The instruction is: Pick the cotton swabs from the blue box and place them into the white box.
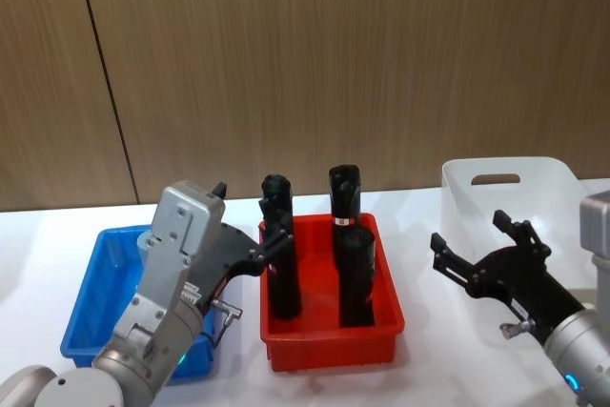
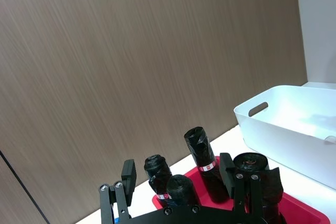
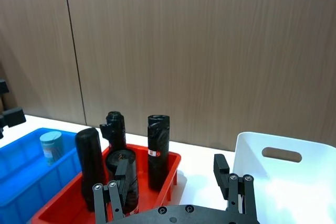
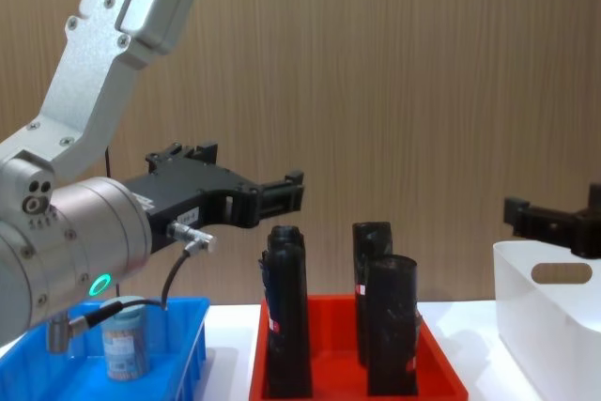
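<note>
One cotton swab tub (image 4: 125, 340) with a pale lid stands in the blue box (image 4: 183, 312), also seen as the tub (image 3: 51, 147) inside the blue box (image 3: 21, 182). The blue box (image 1: 91, 302) sits at the table's left. My left gripper (image 1: 250, 214) hangs raised between the blue box and the red tray, open and holding nothing; its fingers (image 2: 128, 176) stand wide apart. The white box (image 1: 515, 188) stands at the right. In front of it my right gripper (image 1: 472, 235) is open and empty, its fingers (image 3: 220, 166) spread.
A red tray (image 1: 329, 335) with several tall black cylinders (image 1: 282, 274) sits in the middle, between the two boxes. A wooden wall panel runs behind the table. White tabletop shows in front of the tray.
</note>
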Motion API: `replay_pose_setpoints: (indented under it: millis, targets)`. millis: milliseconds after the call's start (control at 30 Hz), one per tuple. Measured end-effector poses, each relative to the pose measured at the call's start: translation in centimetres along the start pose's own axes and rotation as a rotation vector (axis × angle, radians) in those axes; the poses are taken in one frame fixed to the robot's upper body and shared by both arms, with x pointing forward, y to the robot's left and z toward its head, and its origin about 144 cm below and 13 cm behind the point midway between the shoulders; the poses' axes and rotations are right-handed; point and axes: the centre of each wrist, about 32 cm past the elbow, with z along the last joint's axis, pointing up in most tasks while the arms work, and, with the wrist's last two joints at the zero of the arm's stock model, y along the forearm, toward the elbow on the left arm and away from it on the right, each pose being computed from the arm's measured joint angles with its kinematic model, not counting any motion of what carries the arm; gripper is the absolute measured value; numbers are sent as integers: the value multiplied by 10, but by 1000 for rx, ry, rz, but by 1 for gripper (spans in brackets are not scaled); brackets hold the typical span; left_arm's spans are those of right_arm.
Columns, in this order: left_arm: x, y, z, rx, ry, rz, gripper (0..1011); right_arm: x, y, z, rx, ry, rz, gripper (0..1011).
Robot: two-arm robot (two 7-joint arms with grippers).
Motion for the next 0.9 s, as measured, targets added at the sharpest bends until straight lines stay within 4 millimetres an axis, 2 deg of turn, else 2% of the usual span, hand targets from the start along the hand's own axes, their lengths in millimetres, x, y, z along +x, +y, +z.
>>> replay_pose_setpoints:
  millis: [433,900]
  targets:
    - [0,0,0,0,0,0,1004,1,11,-3,-59,20,63,1002]
    - [0,0,0,0,0,0,1004,2,31,-11,-117,48,129,1002]
